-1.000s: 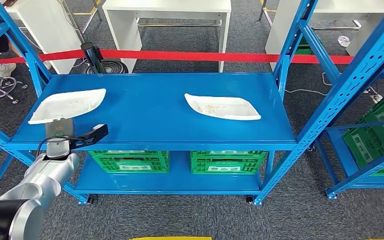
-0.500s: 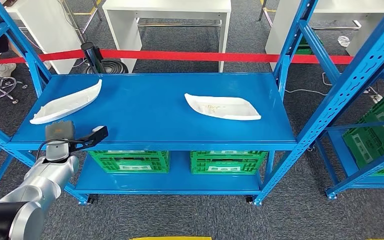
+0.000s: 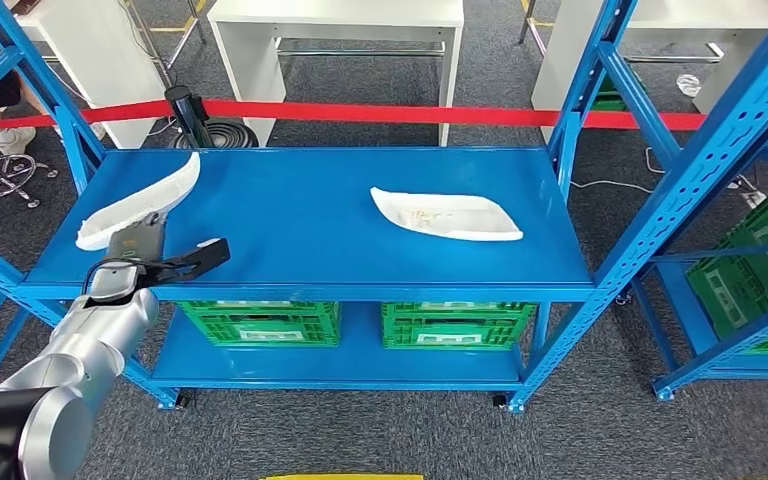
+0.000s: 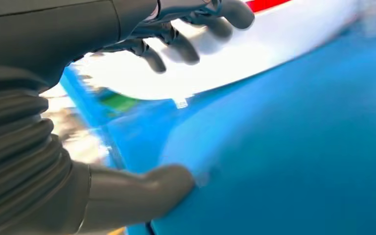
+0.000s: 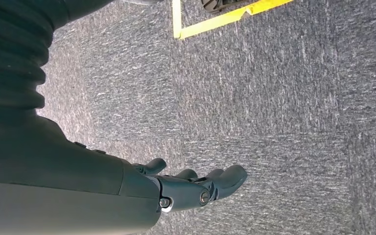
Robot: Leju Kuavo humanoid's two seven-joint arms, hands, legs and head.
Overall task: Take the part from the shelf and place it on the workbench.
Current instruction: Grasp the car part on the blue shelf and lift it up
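now the left hand [image 3: 138,243] was at the near left corner of the shelf [image 3: 310,230], under the tilted white part [image 3: 140,201]. its fingers [image 4: 186,46] touched the part's underside and the thumb [image 4: 147,191] lay apart on the blue surface, so a firm hold could not be told. a second part [image 3: 447,214] lay flat, well apart to the hand's right. the right hand [image 5: 196,188] hung over the carpet [image 5: 274,98], fingers loosely spread, holding nothing.

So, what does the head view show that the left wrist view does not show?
Head view alone: the second white part lying flat on the blue shelf, the green crates below.
Left wrist view alone: the fingers against the underside of the tilted white part.
Both: the left hand, the tilted part, the shelf.
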